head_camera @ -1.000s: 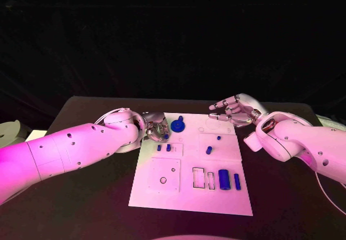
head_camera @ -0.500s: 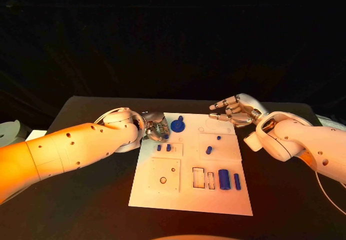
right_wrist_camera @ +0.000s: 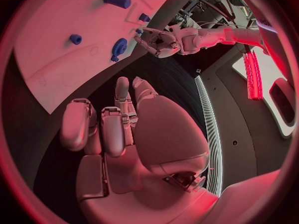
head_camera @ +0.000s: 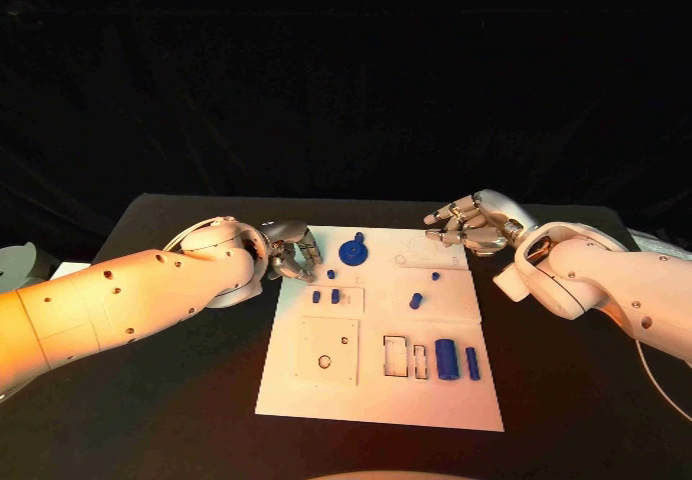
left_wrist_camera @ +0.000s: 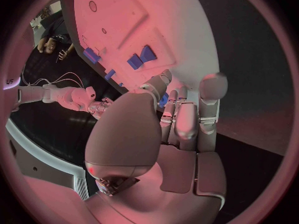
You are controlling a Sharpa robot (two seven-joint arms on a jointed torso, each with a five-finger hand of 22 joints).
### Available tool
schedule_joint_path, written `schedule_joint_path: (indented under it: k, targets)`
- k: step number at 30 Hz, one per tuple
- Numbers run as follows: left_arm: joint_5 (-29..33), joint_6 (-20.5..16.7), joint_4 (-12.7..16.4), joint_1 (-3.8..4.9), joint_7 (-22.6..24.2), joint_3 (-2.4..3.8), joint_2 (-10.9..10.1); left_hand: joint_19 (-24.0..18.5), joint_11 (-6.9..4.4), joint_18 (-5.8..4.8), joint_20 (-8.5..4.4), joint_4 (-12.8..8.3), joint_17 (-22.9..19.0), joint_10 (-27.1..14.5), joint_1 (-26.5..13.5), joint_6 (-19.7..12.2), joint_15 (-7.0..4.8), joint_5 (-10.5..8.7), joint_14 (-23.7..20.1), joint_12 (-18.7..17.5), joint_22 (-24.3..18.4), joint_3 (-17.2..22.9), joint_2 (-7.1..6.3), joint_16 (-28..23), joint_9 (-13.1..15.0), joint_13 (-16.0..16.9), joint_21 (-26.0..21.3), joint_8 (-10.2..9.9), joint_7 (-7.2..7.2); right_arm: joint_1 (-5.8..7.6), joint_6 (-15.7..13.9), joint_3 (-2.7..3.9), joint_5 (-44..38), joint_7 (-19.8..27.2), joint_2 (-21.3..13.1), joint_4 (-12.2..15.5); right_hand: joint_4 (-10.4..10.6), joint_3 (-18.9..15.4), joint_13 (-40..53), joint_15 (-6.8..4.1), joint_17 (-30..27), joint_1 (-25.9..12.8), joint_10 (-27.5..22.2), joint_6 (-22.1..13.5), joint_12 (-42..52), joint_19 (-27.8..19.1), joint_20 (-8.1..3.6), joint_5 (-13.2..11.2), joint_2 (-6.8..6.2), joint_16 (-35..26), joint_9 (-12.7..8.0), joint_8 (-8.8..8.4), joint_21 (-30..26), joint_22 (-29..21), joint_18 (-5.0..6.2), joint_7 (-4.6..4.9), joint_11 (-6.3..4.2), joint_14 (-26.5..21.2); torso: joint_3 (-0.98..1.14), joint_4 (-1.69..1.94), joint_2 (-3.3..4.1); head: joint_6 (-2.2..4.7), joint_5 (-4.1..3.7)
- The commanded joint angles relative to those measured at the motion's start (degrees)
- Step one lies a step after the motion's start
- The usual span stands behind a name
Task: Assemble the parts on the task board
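Left hand (head_camera: 289, 252): we see fingers curled over the flat white task board (head_camera: 320, 385), nothing visibly held (far-left edge).
Right hand (head_camera: 469, 226): curled, apparently empty, at the far-right corner.

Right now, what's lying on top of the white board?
On the white board lie small blue pieces: a gear at the far end, short pegs in the middle, two cylinders nearer. Nothing covers them; both hands reach in over its edges.

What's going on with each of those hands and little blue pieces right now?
Left hand: fingers curled, at the board's left edge, whether it holds a piece is unclear.
Right hand: fingers curled, nothing in it, over the board's far right corner.
Blue gear: on the task board, untouched.
Two blue cylinders: lying side by side near the right edge.
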Motion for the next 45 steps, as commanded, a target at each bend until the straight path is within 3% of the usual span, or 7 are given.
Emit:
schedule_joint_path:
  k: [1,4,6,10,14,27,45]
  targets:
    - [10.18,-6.41,0.17,0.10,4.97,0.19,-1.14,1.00,-0.75,-0.37,-0.32,-0.31,0.59,3.87,0.87,2.73,-0.77,0.34,0.85,1.95,1.16,2.42,0.95,0.57,0.19,0.25,1.28,0.90,-0.14,-0.04,2.44,0.00,-8.82,-2.80,-0.14,-0.85,-0.66,2.06,-4.80,-0.21,-0.29,2.00,-1.91,0.71,-5.25,0.10,-0.31,-0.85,-0.79,-1.74,-0.04,0.14,-0.14,0.05,0.87,0.26,-0.15,2.93,0.03,0.06,-0.01,0.16,0.00]
    - [24.70,-10.26,0.18,0.22,9.69,0.23,-2.27,0.45,-0.97,-0.19,-0.59,-0.95,0.51,5.83,1.81,5.09,-0.95,0.40,0.60,2.90,0.42,5.12,1.57,0.63,0.33,0.29,0.22,1.77,0.03,-0.04,2.74,0.01,-12.44,-3.56,-0.26,-1.48,-1.64,4.60,-9.44,0.27,-0.03,4.01,-3.36,1.19,-10.22,0.79,0.00,-2.49,-1.47,-1.55,-0.10,0.09,0.47,0.98,0.66,0.69,0.52,3.13,0.04,0.05,0.03,0.22,0.02]
    - [37.97,-12.06,0.55,0.26,14.45,0.20,-3.00,-1.19,-0.94,0.48,-0.57,-1.15,-3.67,6.56,1.76,6.25,-0.96,0.38,-1.11,3.38,-3.15,6.86,1.75,-1.65,0.32,0.26,-4.36,2.19,0.10,-0.04,2.98,0.01,-16.40,-4.22,-0.36,-1.56,-2.00,6.68,-13.66,0.85,-0.10,4.36,-2.58,1.49,-14.06,0.91,0.43,-3.98,-2.50,-1.57,-0.20,-0.06,0.57,1.08,0.69,1.23,1.18,3.20,0.11,0.03,0.06,0.26,-0.05]
    - [68.83,-10.03,2.24,0.25,24.71,-0.15,-4.39,-5.68,-0.91,1.83,-0.30,-0.12,-11.75,6.43,-1.26,6.03,-0.51,0.07,-5.55,3.86,-10.03,7.11,0.61,-6.30,-0.18,0.10,-13.63,1.87,0.14,-0.09,4.04,0.01,-26.44,-6.23,-0.40,-1.06,-2.59,10.14,-19.87,1.13,-0.48,4.04,-0.76,2.69,-19.44,0.90,1.06,-5.72,-4.42,-1.83,-0.19,-0.11,0.59,1.10,0.66,1.14,1.31,3.16,0.01,0.11,0.02,0.45,-0.51]
    - [82.71,-8.21,3.89,0.13,30.01,-0.32,-5.74,-7.03,-1.13,2.19,-0.08,1.35,-12.86,7.09,-4.17,5.70,-0.47,-0.07,-6.63,5.06,-11.53,5.05,0.32,-6.58,-0.33,0.43,-15.82,1.72,-0.09,-0.60,5.45,0.02,-35.31,-8.69,-0.46,0.46,-2.62,11.11,-22.01,1.23,-1.35,3.53,-0.67,3.01,-21.14,0.70,1.24,-6.82,-5.32,-2.51,-0.22,-0.37,0.33,0.68,0.75,0.71,1.40,2.95,0.02,0.04,0.00,0.57,-1.01]
    - [90.07,-5.63,6.72,-0.07,31.67,-0.66,-7.63,-8.24,-1.58,2.37,-0.21,0.98,-15.26,8.10,-4.02,6.32,-0.81,0.07,-8.08,7.05,-11.80,4.25,1.27,-7.42,-0.29,1.11,-16.50,2.11,-0.21,-1.44,11.79,0.03,-46.13,-15.57,0.19,2.71,-2.41,13.75,-27.89,1.56,-3.31,2.26,-0.33,3.71,-23.95,0.10,1.62,-9.44,-6.98,-4.06,-0.29,-1.32,-0.83,-1.08,1.04,0.69,1.83,2.71,0.03,-0.10,0.09,0.76,-1.60]
    - [88.62,-5.21,7.30,-0.14,30.54,-0.79,-7.38,-9.22,-1.20,2.30,-0.02,0.59,-17.71,7.16,-3.95,5.79,-0.53,0.19,-9.54,7.71,-12.05,3.78,1.48,-8.56,-0.41,1.26,-16.96,1.90,0.27,-2.29,13.41,0.02,-46.95,-15.65,2.00,2.70,-2.42,16.96,-31.65,1.53,-4.59,1.78,1.58,5.17,-24.21,0.02,1.65,-11.17,-6.77,-5.02,-0.16,-1.27,-1.44,-1.86,1.16,0.74,1.74,2.59,0.07,0.00,0.06,0.66,-1.37]
